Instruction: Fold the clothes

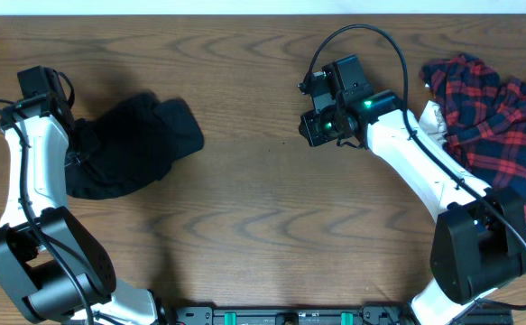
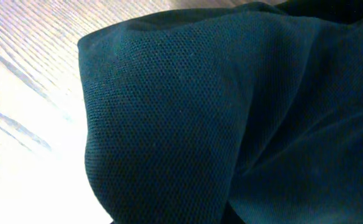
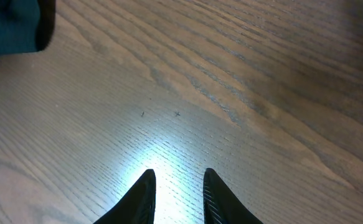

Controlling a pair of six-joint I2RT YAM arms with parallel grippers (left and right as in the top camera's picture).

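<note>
The black shirt (image 1: 141,140) lies bunched in a heap at the left of the table. My left gripper (image 1: 75,149) is buried in the heap's left edge. In the left wrist view the shirt's mesh fabric (image 2: 218,118) fills most of the frame and hides the fingers, so the jaws are shut with cloth over them. My right gripper (image 1: 315,126) hovers over bare wood right of centre, apart from the shirt. Its fingers (image 3: 179,177) stand a little open with nothing between them. A corner of the black shirt (image 3: 13,25) shows at the top left of the right wrist view.
A red-and-navy plaid garment (image 1: 506,117) is piled at the right edge of the table, behind my right arm. A white piece (image 1: 431,117) peeks out at its left side. Bare wooden tabletop (image 1: 263,208) lies between the two arms.
</note>
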